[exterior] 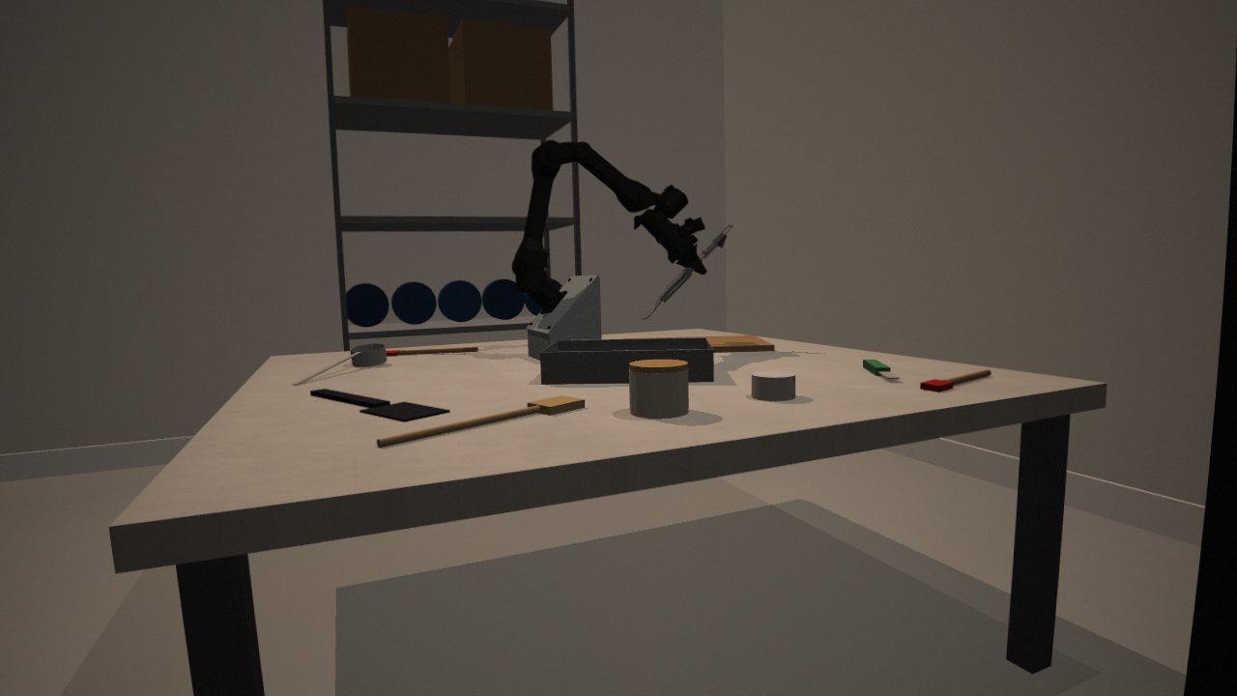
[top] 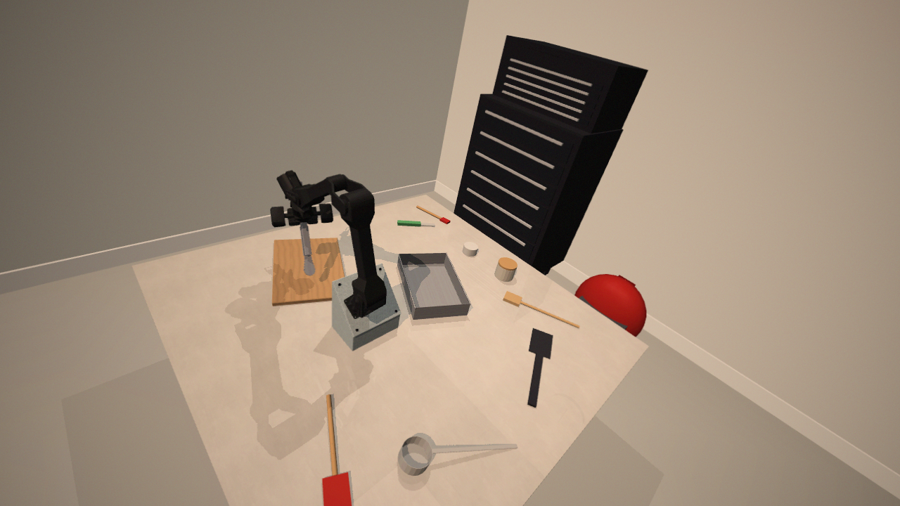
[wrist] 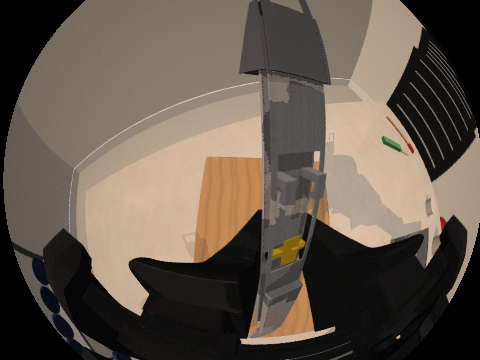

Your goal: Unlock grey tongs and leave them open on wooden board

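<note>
Grey tongs (exterior: 684, 275) are clamped in the tool (exterior: 692, 259), held in the air above the wooden board (top: 301, 271), tilted with the tips pointing down. The roasting tin (top: 434, 286) beside the robot base has nothing across it. In the wrist view the two arms lie close together, so I judge the lock may not yet be released. If the tongs are lowered like this, they could land shut. They also hang at a slant, so they could slip or touch the board tip first and roll off. The pale table (exterior: 259, 467) carries scattered utensils; a black drawer cabinet (top: 541, 144) stands in the corner.
</note>
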You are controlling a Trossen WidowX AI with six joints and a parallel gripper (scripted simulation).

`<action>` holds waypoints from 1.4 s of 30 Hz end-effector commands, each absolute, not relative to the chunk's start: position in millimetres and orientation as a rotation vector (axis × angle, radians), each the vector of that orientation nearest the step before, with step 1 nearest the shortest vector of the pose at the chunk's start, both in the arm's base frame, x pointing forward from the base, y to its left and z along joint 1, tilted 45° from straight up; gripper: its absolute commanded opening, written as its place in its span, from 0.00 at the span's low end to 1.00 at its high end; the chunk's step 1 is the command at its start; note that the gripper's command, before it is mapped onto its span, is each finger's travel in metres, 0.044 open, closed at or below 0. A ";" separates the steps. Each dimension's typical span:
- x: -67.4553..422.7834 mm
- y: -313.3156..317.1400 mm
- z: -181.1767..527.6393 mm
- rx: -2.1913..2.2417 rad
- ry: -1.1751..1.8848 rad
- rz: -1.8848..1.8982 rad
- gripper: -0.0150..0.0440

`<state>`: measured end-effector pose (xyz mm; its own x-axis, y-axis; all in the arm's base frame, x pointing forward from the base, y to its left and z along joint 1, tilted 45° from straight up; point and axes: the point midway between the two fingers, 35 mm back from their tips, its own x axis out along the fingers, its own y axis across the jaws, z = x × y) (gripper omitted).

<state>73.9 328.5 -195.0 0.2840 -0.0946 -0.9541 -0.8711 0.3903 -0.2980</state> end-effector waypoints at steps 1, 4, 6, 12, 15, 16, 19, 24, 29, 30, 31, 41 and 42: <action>75.7 329.8 -199.8 -1.072 1.233 0.647 0.00; 76.2 328.9 -202.4 -1.090 1.270 0.628 0.00; 76.6 328.2 -203.9 -1.102 1.295 0.616 0.00; 77.5 325.2 -207.8 -1.137 1.371 0.577 0.00; 77.8 323.8 -209.0 -1.153 1.408 0.556 0.00; 77.9 323.3 -209.4 -1.158 1.421 0.548 0.00; 78.4 321.8 -210.1 -1.173 1.459 0.527 0.00; 78.7 319.0 -210.6 -1.196 1.523 0.489 0.00; 79.0 315.9 -210.0 -1.217 1.587 0.449 0.00; 79.1 315.3 -209.8 -1.221 1.600 0.440 0.00; 79.1 314.7 -209.5 -1.225 1.612 0.432 0.00; 79.1 308.2 -204.8 -1.261 1.742 0.345 0.00; 79.1 307.6 -204.1 -1.264 1.755 0.336 0.00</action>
<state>78.4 308.9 -205.4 -0.0187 -0.5768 -0.8167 -0.8642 0.4201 -0.2769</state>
